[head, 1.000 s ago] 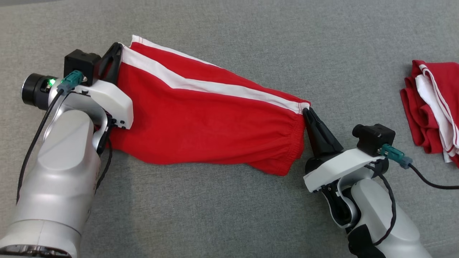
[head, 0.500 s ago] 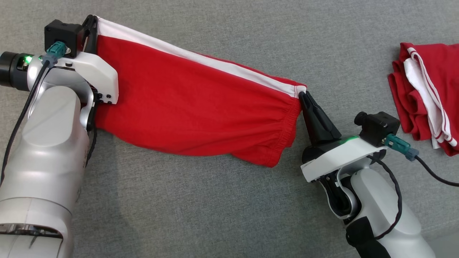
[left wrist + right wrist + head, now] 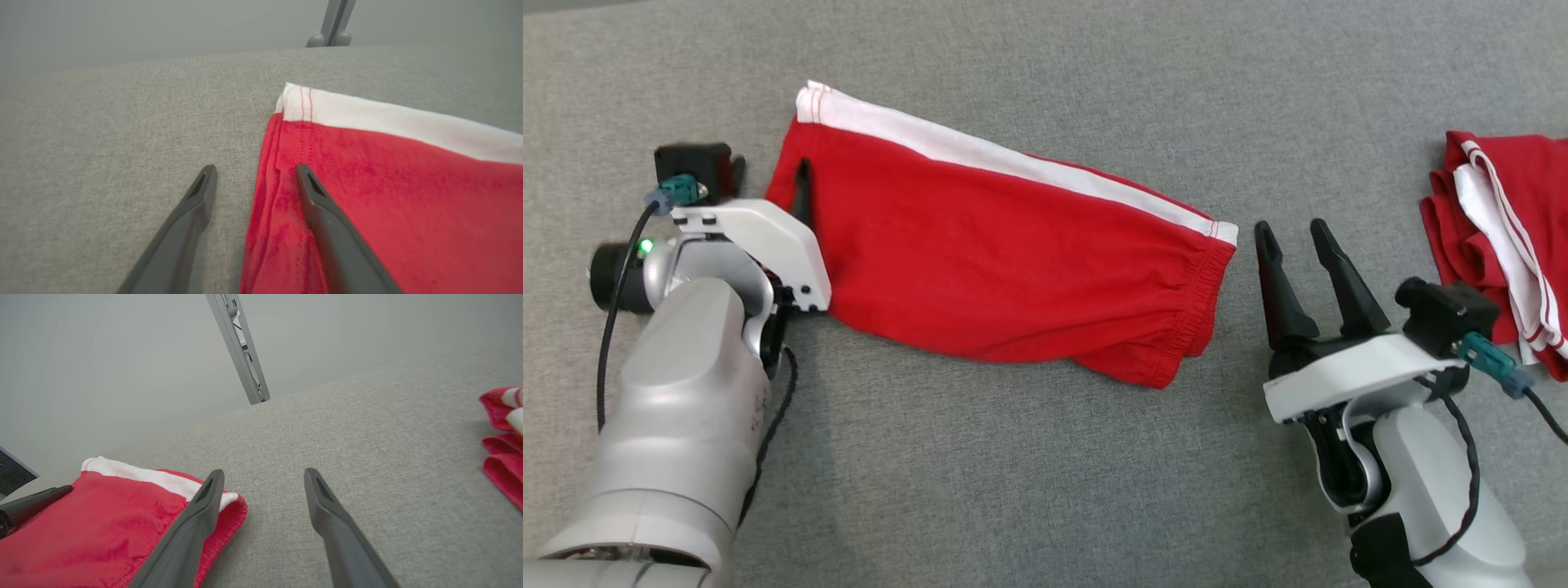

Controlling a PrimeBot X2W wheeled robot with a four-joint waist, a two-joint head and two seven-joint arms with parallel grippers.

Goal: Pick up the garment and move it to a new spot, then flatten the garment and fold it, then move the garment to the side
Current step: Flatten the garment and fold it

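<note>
The red shorts with a white side stripe [image 3: 1013, 261] lie spread on the grey cloth-covered table [image 3: 1045, 490]. The left gripper [image 3: 255, 168], fingers spread and holding nothing, straddles their hem edge. The right gripper [image 3: 1289, 227], likewise released, sits just beside the waistband.

Head cam overhead, facing down, 2 wrist cams low + close along surface [image 3: 1045, 490], all 3 share garment [image 3: 1013, 269]

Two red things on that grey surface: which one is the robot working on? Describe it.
On the grey surface, look between the left hand and right hand. The red garment there lies spread out flat; the other red bundle at the right is folded in layers.
</note>
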